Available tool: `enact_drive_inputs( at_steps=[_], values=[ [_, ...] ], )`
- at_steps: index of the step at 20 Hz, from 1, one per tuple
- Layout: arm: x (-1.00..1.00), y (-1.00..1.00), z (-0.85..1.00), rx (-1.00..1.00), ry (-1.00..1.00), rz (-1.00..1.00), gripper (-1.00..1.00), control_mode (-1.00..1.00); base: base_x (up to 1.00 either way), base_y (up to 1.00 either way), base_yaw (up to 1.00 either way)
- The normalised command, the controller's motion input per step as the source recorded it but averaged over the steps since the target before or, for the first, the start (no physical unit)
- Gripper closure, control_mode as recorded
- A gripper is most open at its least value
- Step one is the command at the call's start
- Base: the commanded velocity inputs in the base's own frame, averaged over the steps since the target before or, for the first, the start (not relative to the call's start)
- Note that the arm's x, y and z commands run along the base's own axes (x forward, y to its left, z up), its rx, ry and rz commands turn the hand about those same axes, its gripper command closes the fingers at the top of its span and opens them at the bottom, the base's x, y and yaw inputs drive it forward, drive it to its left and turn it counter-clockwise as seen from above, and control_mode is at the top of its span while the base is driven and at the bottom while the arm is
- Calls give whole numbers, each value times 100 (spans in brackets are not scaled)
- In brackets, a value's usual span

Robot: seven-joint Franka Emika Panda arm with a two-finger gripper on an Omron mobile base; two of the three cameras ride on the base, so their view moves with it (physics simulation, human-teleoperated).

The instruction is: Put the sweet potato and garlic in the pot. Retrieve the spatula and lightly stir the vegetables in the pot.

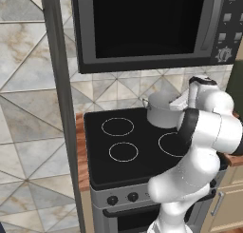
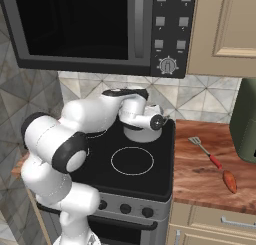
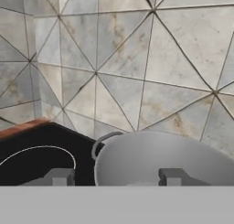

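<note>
brushed-metal pot sits on the stove's back burner as the gripper hangs just over its rim, jaws parted and empty. a sweet potato lies on the wooden counter beside the spatula, well apart from the pot.

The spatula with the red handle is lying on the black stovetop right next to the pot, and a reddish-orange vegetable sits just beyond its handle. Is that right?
Not quite. The spatula lies on the wooden counter to the right of the stove, well apart from the pot, as the right base view shows. The reddish-orange sweet potato does sit just beyond its handle.
</note>
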Motion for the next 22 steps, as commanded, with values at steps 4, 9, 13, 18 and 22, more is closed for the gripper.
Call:
enact_drive_inputs(
  at_steps=[4, 9, 13, 18, 22],
  values=[
    [-67, -17, 17, 0, -7, 0, -100, -100, 0, 0, 0],
    [-73, -22, 15, 0, -5, 0, -100, -100, 0, 0, 0],
    [-60, -28, 34, -2, 0, -4, -100, -100, 0, 0, 0],
    [-66, -33, 36, -4, 5, -8, -100, -100, 0, 0, 0],
    [-84, -42, 17, -5, 7, -21, -100, -100, 0, 0, 0]
  ],
)
